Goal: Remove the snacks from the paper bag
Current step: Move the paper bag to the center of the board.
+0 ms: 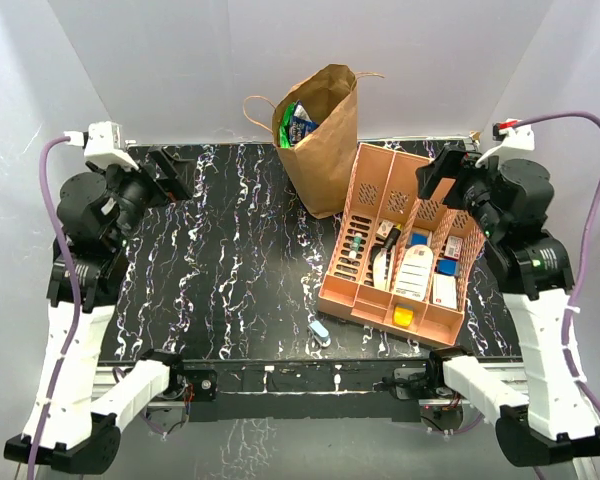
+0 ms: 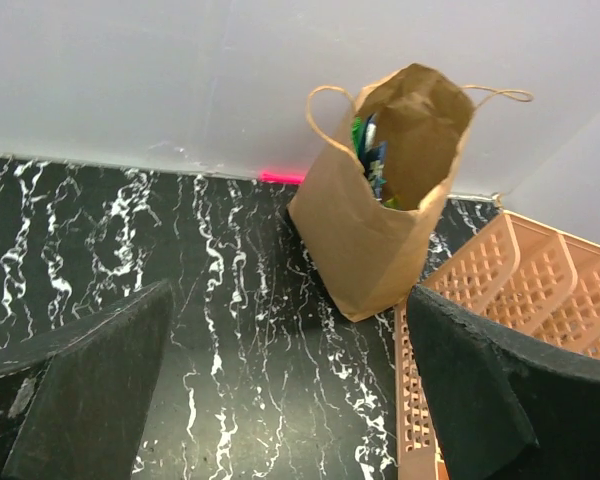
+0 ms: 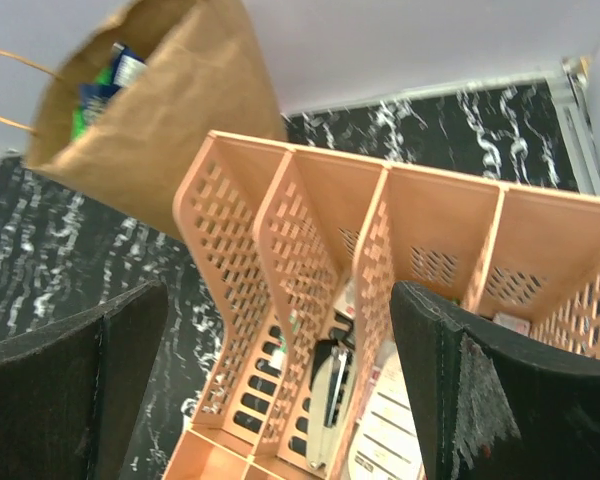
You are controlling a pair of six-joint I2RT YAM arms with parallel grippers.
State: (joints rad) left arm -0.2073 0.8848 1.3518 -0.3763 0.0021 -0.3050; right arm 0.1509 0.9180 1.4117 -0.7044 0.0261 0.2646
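Note:
The brown paper bag [image 1: 325, 145] stands upright at the back of the black marbled table, its mouth open upward. Green and blue snacks [image 1: 296, 124] show inside the mouth. In the left wrist view the paper bag [image 2: 380, 215] stands ahead with the snacks [image 2: 372, 160] peeking out. The right wrist view has the paper bag [image 3: 170, 120] at upper left, snacks [image 3: 105, 85] within. My left gripper [image 1: 167, 172] hovers open at the table's back left, well left of the bag. Open too, my right gripper [image 1: 438, 175] hangs over the orange tray, right of the bag. Neither holds anything.
An orange slotted tray [image 1: 365, 180] with several small white, blue and yellow items lies right of the bag, touching or nearly touching its base. A small pale-blue capsule [image 1: 319, 331] lies near the front edge. White walls close in the back and sides.

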